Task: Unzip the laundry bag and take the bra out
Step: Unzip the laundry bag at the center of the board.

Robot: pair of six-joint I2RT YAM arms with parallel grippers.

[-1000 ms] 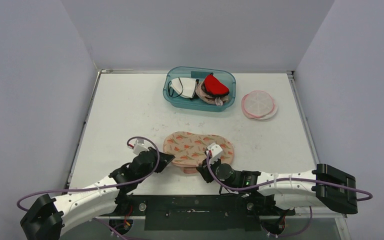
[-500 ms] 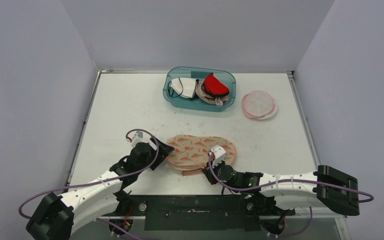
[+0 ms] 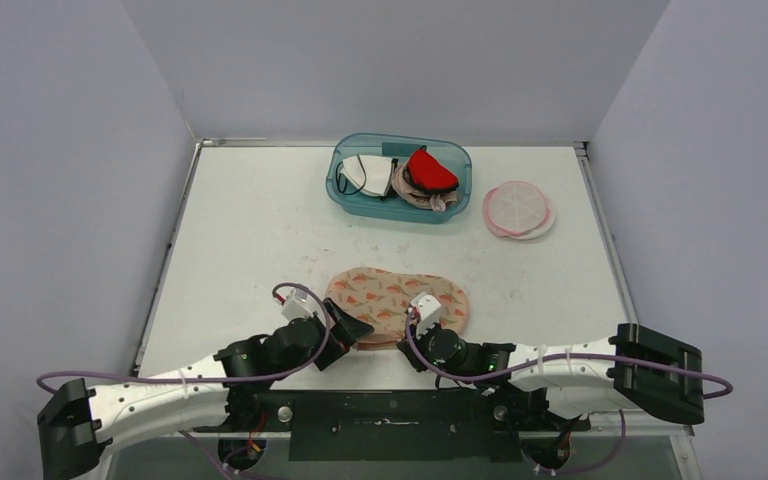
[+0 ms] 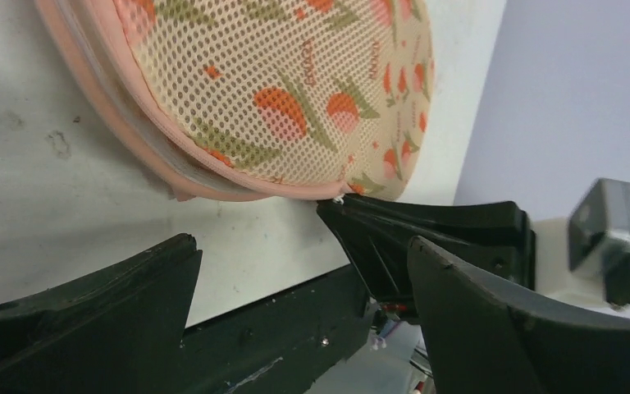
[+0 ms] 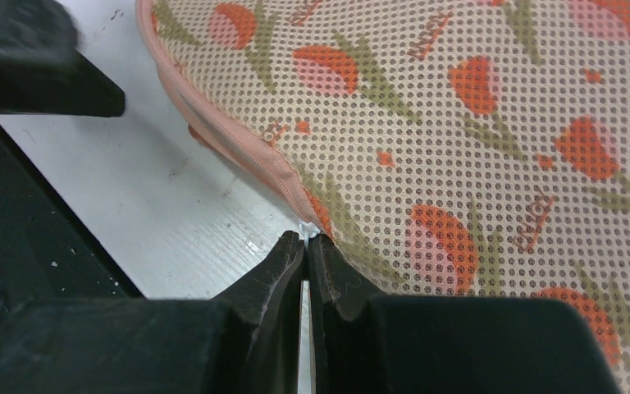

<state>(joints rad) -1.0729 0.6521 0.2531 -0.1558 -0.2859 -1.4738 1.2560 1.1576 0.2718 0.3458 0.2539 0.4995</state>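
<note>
Tabletop [image 3: 250, 230]: white, scuffed; pale lilac walls [image 3: 390, 60] on three sides.
Far side: teal bin [image 3: 390, 213] of garments, pink-rimmed disc [image 3: 518, 208] just beside it.
Laundry bag [image 3: 395, 300]: lies flat near the front edge, between both hands.
Left hand [image 3: 353, 328]: fingers wide apart, holding nothing, at the bag's left edge.
Right hand [image 5: 304, 242]: fingers together at the zipper seam; whether the pull is caught — cannot tell.
Bag contents: not readable through the mesh.
</note>
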